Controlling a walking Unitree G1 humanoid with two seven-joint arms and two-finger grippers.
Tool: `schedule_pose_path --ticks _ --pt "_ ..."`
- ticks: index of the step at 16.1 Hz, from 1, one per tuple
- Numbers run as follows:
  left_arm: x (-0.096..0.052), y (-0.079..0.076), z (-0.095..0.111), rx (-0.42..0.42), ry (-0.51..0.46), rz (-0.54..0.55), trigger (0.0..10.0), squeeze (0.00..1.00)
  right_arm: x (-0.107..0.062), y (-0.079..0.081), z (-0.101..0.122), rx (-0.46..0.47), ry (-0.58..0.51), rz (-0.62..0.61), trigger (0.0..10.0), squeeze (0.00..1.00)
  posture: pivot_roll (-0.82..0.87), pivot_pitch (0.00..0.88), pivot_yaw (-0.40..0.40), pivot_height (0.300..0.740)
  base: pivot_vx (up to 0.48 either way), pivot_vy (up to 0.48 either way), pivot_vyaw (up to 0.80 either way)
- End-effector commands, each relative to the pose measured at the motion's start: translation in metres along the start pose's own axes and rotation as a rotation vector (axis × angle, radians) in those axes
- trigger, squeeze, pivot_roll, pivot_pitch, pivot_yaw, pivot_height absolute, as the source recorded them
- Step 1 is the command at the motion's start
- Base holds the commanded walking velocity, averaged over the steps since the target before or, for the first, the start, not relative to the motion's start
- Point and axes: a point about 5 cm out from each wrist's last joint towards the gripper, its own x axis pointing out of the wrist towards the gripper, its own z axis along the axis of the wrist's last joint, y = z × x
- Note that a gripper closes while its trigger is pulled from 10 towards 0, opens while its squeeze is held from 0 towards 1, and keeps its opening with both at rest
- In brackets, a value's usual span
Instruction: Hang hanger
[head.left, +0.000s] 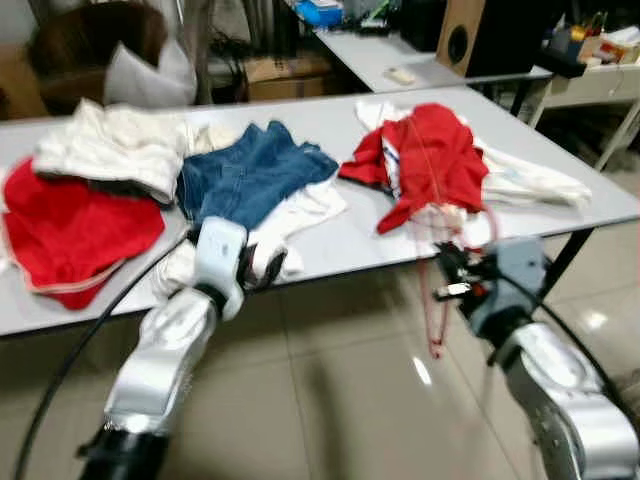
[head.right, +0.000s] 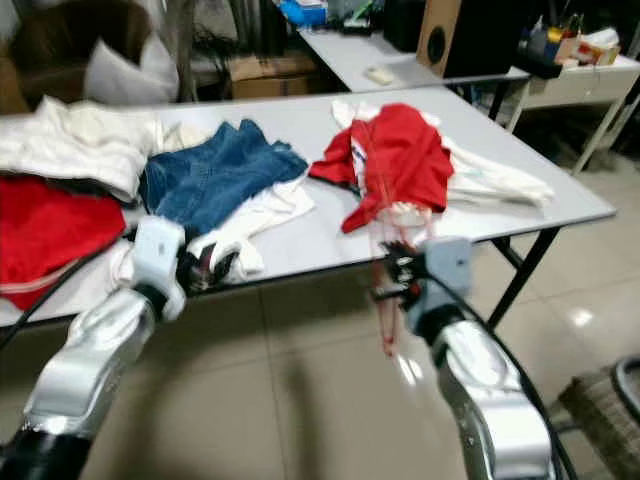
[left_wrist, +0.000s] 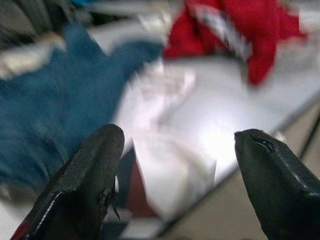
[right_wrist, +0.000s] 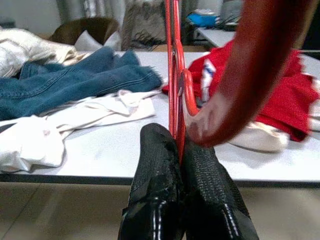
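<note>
Table (head.left: 345, 240): grey, clothes heaped across it.
Jeans (head.left: 245, 175): mid-table, beside red garment (head.left: 435, 160).
Left gripper (head.left: 262, 266): at front edge, fingers spread over white cloth (left_wrist: 165, 165).
Right gripper (head.left: 450, 275): below front edge, fingers pinching red hanger (right_wrist: 175, 75).

Worktop (head.left: 340, 245) crowded — red cloth (head.left: 70, 230) at left, jeans (head.left: 250, 175) center, red garment (head.left: 435, 160) right of center; bare strip between jeans and garment, open floor (head.left: 340, 400) below.

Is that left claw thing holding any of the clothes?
No, the left gripper is open, its two black fingers spread apart above the white garment with nothing between them.
</note>
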Motion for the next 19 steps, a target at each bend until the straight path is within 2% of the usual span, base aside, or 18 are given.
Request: schedule_pose_path --ticks 1,4,5,6,7,9,10,11,13,15,16,17,19 --pt "0.005 -0.012 -0.004 0.042 0.034 -0.105 10.0 1.00 -0.001 -0.003 0.002 -0.005 0.003 -0.006 10.0 0.00 -0.17 0.000 0.009 0.740 0.000 0.000 0.00" --pt "0.022 -0.007 -0.012 0.124 0.097 -0.119 10.0 0.97 -0.003 -0.002 0.001 -0.006 -0.001 -0.017 10.0 0.00 -0.17 0.000 0.048 0.740 0.000 0.000 0.00" --pt "0.026 -0.004 -0.011 0.129 0.100 -0.116 10.0 0.05 -0.003 -0.001 0.000 -0.009 -0.003 -0.026 10.0 0.00 -0.20 0.000 0.074 0.740 0.000 0.000 0.00" --pt "0.033 -0.002 -0.012 0.141 0.103 -0.110 10.0 0.00 -0.005 0.000 0.001 -0.032 -0.008 -0.036 10.0 0.00 -0.22 0.000 0.104 0.740 0.000 0.000 0.00" --pt "0.041 0.000 -0.012 0.166 0.100 -0.098 10.0 0.00 -0.010 0.001 0.004 -0.043 -0.016 -0.038 10.0 0.00 -0.24 0.000 0.105 0.740 0.000 0.000 0.00" --pt "0.047 0.002 -0.011 0.196 0.087 -0.072 10.0 0.00 -0.012 0.000 0.004 -0.033 -0.017 -0.044 10.0 0.00 -0.23 0.000 0.086 0.740 0.000 0.000 0.00" --pt "0.051 0.006 -0.011 0.212 0.072 -0.033 4.6 0.00 -0.011 -0.001 0.004 -0.028 -0.016 -0.045 10.0 0.00 -0.22 0.000 0.067 0.740 0.000 0.000 0.00" --pt "0.056 0.010 -0.015 0.227 0.064 0.005 0.0 0.00 -0.003 -0.002 0.002 -0.029 -0.010 -0.037 10.0 0.00 -0.22 0.000 0.056 0.740 0.000 0.000 0.00" --pt "0.059 0.011 -0.022 0.263 0.099 0.010 0.0 0.00 0.000 -0.003 0.012 -0.052 -0.036 -0.016 10.0 0.00 -0.24 0.000 0.058 0.740 0.000 0.000 0.00" --pt "0.060 0.019 -0.030 0.304 0.147 0.070 0.0 0.00 -0.003 -0.006 0.013 -0.078 -0.023 -0.016 10.0 0.00 -0.25 0.000 0.047 0.740 0.000 0.000 0.00" --pt "0.060 0.025 -0.032 0.353 0.162 0.104 0.0 0.00 -0.005 -0.006 0.013 -0.075 -0.022 -0.013 10.0 0.00 -0.25 0.000 0.040 0.740 0.000 0.000 0.00" --pt "0.058 0.030 -0.034 0.362 0.170 0.133 0.0 0.00 -0.007 -0.003 0.012 -0.075 -0.013 0.000 10.0 0.00 -0.25 0.004 0.040 0.740 0.000 0.000 0.00" --pt "0.057 0.030 -0.037 0.362 0.170 0.130 0.0 0.00 -0.008 -0.001 0.010 -0.072 -0.007 0.002 10.0 0.00 -0.25 0.030 0.042 0.740 0.000 0.000 0.00"
